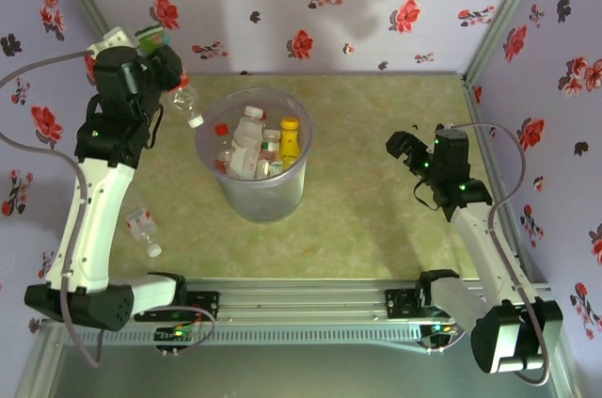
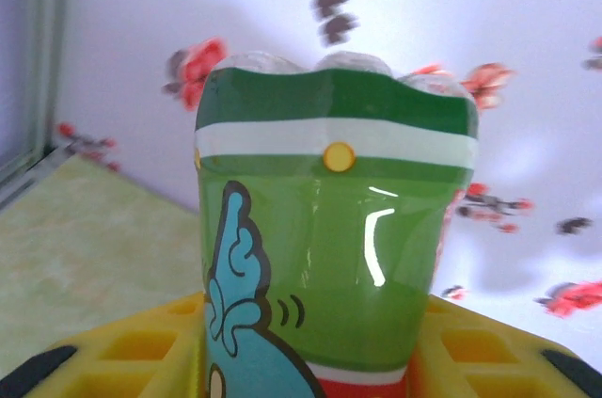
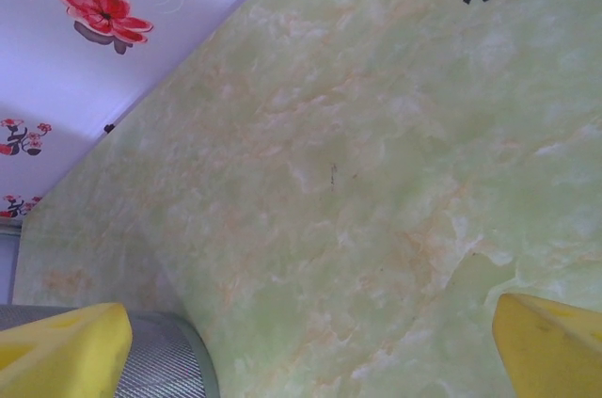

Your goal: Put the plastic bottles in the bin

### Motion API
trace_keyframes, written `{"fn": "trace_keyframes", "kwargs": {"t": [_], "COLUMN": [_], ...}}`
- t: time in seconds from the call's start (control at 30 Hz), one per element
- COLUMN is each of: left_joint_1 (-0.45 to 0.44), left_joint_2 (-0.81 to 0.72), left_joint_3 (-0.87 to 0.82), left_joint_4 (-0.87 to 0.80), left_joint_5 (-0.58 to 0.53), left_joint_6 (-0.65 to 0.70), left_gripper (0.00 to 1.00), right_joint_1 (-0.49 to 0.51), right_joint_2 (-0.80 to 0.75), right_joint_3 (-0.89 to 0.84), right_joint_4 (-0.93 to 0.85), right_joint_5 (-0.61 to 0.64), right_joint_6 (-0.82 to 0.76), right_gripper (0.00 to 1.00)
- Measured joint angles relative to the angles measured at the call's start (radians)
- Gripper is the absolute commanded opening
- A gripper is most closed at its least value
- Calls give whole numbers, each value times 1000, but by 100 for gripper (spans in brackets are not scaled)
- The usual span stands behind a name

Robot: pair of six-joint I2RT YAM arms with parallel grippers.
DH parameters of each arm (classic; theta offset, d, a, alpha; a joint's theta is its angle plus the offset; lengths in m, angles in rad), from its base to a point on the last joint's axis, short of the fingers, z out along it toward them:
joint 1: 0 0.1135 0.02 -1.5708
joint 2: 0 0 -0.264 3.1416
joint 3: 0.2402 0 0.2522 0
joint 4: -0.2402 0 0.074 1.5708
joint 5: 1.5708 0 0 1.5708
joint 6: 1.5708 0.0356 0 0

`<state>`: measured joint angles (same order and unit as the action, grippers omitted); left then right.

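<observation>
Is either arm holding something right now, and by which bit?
The left gripper holds a bottle by its green-labelled body; the right gripper is open and holds nothing.

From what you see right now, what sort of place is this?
Probably a robot test booth, not a home: flower-patterned walls on metal posts, two arms bolted to an aluminium rail, a bin of plastic bottles on a marbled green tabletop.

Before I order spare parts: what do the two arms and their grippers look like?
The left arm and right arm have white link shells, black joints and a grey cable looping alongside. Green lights dot the right wrist. The left gripper and right gripper have yellow fingers, the left's moulded in a grid.
</observation>
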<state>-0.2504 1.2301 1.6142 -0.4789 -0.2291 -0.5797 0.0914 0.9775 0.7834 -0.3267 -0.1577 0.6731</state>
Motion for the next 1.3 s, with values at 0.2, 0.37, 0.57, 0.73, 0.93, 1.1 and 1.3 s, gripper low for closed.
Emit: {"fn": "trace_keyframes", "kwargs": {"t": [0.2, 0.37, 0.57, 0.73, 0.93, 1.1, 1.3], "left_joint_1": [-196, -306, -431, -463, -463, -463, -463], "left_joint_2": [11, 54, 174, 257, 343, 395, 411], "left_joint_3": [76, 120, 273, 368, 438, 446, 423], "left_joint_4": [14, 12, -71, -191, -327, -410, -473], "left_joint_5": [0, -2, -4, 33, 99, 129, 160], "left_joint_6": [92, 177, 328, 413, 454, 461, 455], "left_gripper": [20, 15, 8, 0, 0, 0, 0], "right_joint_1": [0, 0, 0, 0, 0, 0, 0], "right_joint_2": [-2, -4, -4, -4, -4, -4, -4], "right_joint_3": [0, 0, 0, 0, 0, 0, 0], "right_joint_4": [-1, -1, -1, -1, 0, 0, 0], "right_joint_5": [0, 0, 0, 0, 0, 0, 0], "right_joint_6": [0, 0, 0, 0, 0, 0, 0], "right_gripper": [99, 99, 99, 99, 99, 99, 99]}}
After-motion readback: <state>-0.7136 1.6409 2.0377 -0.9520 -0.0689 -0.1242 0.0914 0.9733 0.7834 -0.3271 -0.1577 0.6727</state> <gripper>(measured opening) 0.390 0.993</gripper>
